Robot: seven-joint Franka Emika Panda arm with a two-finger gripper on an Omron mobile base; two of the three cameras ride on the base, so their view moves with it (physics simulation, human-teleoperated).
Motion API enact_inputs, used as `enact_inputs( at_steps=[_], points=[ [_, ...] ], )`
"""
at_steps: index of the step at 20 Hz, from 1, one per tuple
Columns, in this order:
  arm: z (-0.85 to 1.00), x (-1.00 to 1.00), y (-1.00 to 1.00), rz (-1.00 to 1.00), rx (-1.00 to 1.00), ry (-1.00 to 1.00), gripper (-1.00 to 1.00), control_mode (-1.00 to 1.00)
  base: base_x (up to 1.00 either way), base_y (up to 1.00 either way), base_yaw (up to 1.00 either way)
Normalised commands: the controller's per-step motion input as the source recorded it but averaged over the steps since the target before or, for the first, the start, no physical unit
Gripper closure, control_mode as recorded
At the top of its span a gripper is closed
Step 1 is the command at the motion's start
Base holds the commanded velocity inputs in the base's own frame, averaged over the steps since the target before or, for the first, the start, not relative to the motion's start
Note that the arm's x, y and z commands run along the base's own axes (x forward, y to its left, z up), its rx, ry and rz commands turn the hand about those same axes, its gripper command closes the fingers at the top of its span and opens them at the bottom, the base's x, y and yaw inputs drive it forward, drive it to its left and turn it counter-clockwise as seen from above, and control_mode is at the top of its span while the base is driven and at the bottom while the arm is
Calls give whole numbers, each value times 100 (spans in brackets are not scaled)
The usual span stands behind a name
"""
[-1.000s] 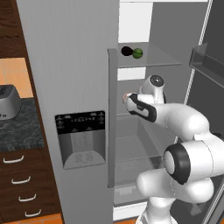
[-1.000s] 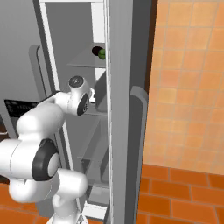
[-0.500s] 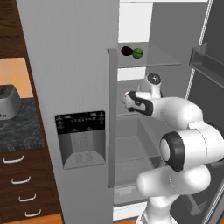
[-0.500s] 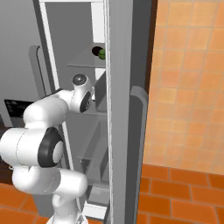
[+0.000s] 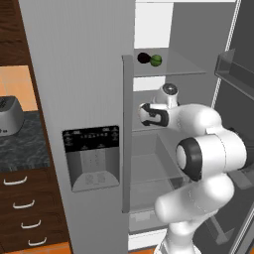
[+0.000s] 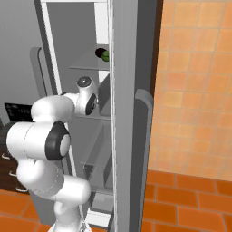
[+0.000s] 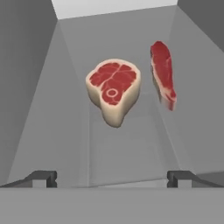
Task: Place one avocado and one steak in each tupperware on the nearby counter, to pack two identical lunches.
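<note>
1. the white arm (image 5: 198, 149) is reaching from the base into the open refrigerator (image 5: 168, 149), with its wrist sitting at the height of the middle shelf.
2. in the hand view the jaws (image 7: 112, 178) are standing wide apart, one dark tip at the lower left and one at the lower right, and they are gripping nothing.
3. a thick steak (image 7: 113, 89) with a pale fat rim and a small round bone is lying ahead of the jaws, near the middle of the grey shelf, well clear of both tips.
4. a second steak (image 7: 163, 73), narrower and seen edge-on, is sitting just to the right of the first one, close to the grey side wall; the two pieces are apart.
5. on the glass shelf (image 5: 168, 67) above the wrist, a dark avocado (image 5: 144, 58) and a green avocado (image 5: 156, 60) are resting side by side, touching or nearly touching.
6. in the right base view the same pair (image 6: 103, 55) is showing at the shelf edge, above the wrist.
7. to the left of the refrigerator, the dark speckled table (image 5: 22, 144) is carrying a silver toaster (image 5: 10, 115) above drawers (image 5: 22, 208) with silver handles.
8. the refrigerator door (image 5: 79, 124) with the dispenser panel (image 5: 92, 156) is standing between the table and the open compartment.
</note>
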Motion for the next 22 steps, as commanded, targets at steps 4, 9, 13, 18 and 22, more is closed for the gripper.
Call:
enact_inputs(
  at_steps=[4,9,13,18,22],
  points=[
    [-17,33,0,-2,0,2,-100,-100,0,0,0],
    [-8,37,0,0,0,0,-100,-100,0,0,0],
    [-4,28,0,0,1,0,-100,-100,0,0,0],
    [-11,27,0,0,0,0,-100,-100,0,0,0],
    [-16,24,0,0,0,0,-100,-100,0,0,0]
  ],
)
